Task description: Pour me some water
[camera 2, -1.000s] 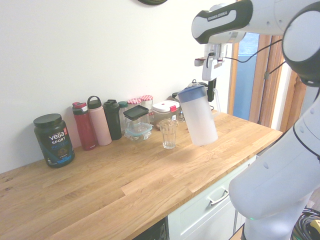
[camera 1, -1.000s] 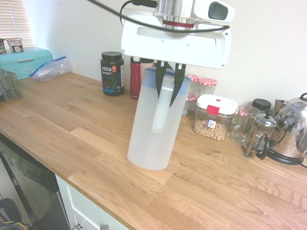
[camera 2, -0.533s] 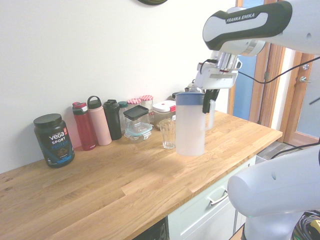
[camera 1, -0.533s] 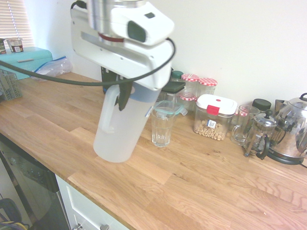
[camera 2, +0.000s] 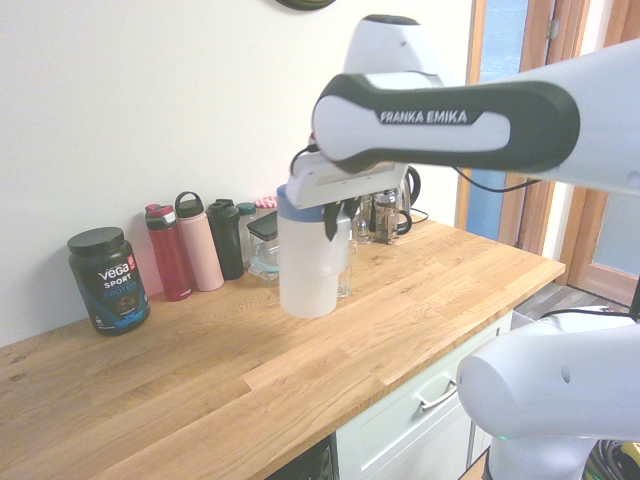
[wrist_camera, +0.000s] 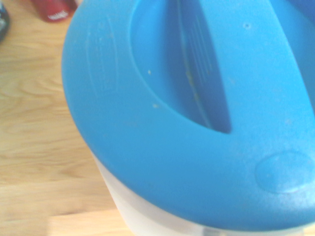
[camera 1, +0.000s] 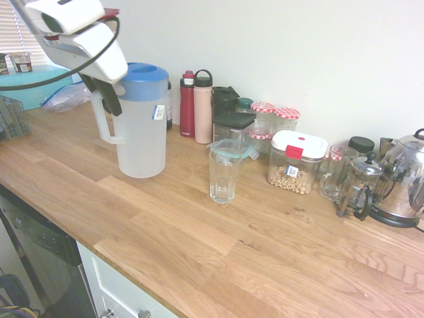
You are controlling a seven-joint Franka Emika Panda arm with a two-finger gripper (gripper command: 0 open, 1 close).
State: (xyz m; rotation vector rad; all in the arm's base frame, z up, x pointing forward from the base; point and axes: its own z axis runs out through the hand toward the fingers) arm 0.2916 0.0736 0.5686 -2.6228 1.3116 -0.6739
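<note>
Pitcher carried past glass, tool clamping handle, bottles behind

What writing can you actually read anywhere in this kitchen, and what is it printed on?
"FRANKA EMIKA" on the robot arm.
"VEGA SPORT" on the black tub by the wall; its smaller print is too small to read.
Sticker on the pitcher: too small to read.
Label on the clear container with the white lid: too small to read.
Raised marks on the pitcher's blue lid: blurred, unreadable.
</note>
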